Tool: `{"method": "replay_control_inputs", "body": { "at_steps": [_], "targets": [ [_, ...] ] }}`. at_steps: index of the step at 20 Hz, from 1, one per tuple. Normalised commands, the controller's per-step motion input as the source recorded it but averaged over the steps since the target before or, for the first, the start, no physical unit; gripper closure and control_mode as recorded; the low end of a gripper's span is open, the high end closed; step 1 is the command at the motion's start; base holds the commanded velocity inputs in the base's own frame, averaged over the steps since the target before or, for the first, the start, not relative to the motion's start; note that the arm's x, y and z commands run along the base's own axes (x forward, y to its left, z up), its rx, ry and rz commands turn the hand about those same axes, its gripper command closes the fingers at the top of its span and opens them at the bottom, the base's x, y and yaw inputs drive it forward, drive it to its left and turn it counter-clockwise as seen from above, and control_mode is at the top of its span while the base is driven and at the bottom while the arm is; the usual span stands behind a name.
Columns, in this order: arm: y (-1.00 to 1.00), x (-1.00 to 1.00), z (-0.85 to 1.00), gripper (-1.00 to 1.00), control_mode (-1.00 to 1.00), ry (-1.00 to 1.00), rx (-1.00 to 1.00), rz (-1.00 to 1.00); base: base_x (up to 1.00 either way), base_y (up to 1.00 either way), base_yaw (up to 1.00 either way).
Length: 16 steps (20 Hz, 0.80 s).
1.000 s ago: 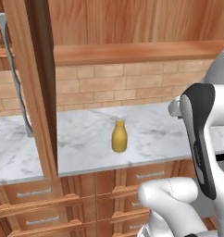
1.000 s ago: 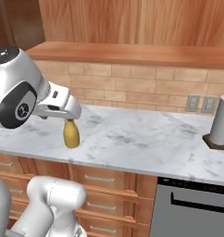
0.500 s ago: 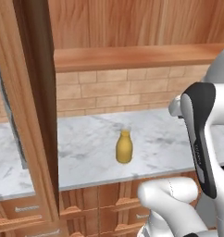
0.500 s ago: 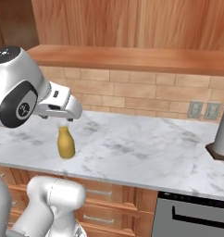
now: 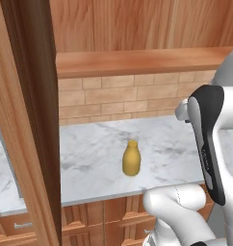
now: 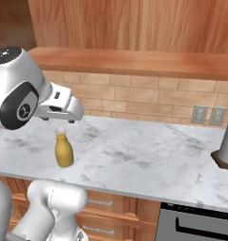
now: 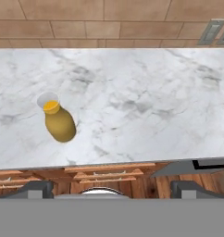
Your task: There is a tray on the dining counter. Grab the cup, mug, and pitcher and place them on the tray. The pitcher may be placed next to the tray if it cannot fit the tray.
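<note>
Base has driven closer; pitcher stands upper-left of the wide-open, empty claw.

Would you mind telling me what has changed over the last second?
The whole view has shifted, so the base drove; the pitcher itself has not moved on the marble counter. Nothing was grasped or released: the gripper stays open above the counter.

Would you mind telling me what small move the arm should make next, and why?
Probably shift the open gripper sideways to line up over the pitcher, then lower it. The pitcher stands upright and alone on the marble counter, off to one side of the fingertips in the hand view, and nothing is held.
</note>
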Motion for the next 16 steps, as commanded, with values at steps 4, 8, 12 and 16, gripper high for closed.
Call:
{"method": "replay_control_inputs", "body": {
  "at_steps": [4,8,12,16],
  "targets": [
    [0.00,0.00,0.00,-1.00,-1.00,0.02,0.00,0.03,0.00,0.00,0.01],
    [0.21,0.00,-0.08,-1.00,-1.00,0.07,0.00,0.01,0.00,0.00,0.00],
    [0.48,0.00,-0.11,-1.00,-1.00,0.14,0.00,0.00,0.00,0.00,0.00],
    [0.41,0.00,-0.03,-1.00,-1.00,0.19,0.00,0.00,0.00,0.00,0.00]
  ]
}}
